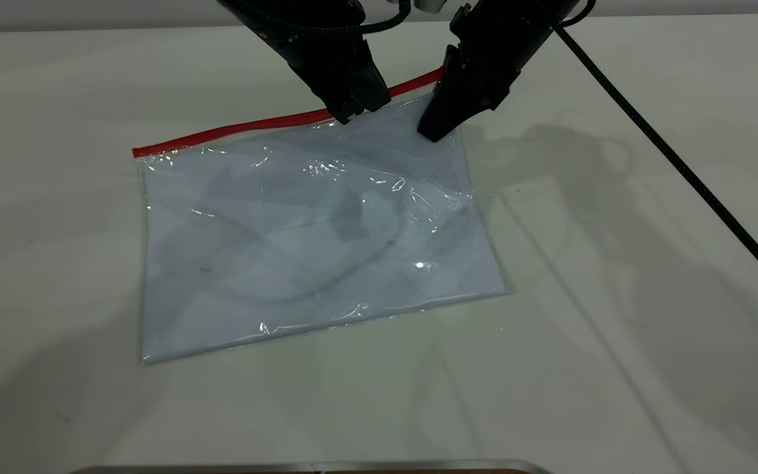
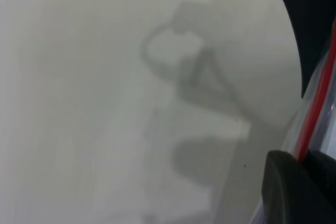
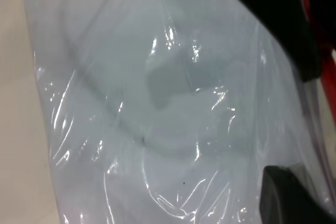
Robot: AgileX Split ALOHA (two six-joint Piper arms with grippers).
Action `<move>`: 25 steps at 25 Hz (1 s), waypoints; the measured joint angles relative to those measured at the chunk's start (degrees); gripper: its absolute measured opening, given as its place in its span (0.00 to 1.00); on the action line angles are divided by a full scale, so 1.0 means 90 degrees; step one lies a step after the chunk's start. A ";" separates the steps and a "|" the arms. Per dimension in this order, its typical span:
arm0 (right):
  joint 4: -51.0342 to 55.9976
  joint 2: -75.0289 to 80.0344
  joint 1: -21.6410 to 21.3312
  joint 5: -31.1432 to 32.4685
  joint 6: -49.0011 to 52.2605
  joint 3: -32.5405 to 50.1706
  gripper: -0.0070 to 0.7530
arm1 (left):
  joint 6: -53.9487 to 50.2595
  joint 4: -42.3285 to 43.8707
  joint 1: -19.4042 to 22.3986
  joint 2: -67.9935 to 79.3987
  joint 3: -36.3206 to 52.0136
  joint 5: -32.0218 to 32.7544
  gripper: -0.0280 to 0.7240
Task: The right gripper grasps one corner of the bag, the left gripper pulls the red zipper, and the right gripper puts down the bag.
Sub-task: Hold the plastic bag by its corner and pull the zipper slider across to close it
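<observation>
The clear bag (image 1: 313, 230) with white paper inside lies on the white table. Its red zipper (image 1: 221, 133) runs along the far long edge. My left gripper (image 1: 346, 113) is shut on the red zipper right of the strip's middle. In the left wrist view the strip (image 2: 320, 93) runs between its fingers (image 2: 283, 182). My right gripper (image 1: 433, 130) is shut on the bag's far right corner (image 1: 431, 78), which is slightly raised. In the right wrist view one finger (image 3: 294, 198) lies over the crinkled plastic (image 3: 157, 103), and the left gripper (image 3: 273, 14) is close by.
A black cable (image 1: 682, 164) crosses the table's right side, running from the right arm toward the near right. A metal edge (image 1: 313, 467) shows at the near side of the table. The two grippers stand close together.
</observation>
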 joint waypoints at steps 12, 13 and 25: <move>0.0534 0.0043 -0.0585 0.0251 0.0810 0.0000 0.05 | 0.0021 -0.0036 0.0256 0.0008 -0.0042 0.0080 0.11; 0.0582 0.0043 -0.0679 0.0288 0.0844 0.0000 0.05 | 0.0021 -0.0049 0.0299 0.0010 -0.0047 0.0080 0.11; 0.0620 0.0043 -0.1533 0.0558 0.1406 -0.0007 0.06 | -0.0020 -0.0049 0.1171 0.0050 -0.0053 0.0814 0.11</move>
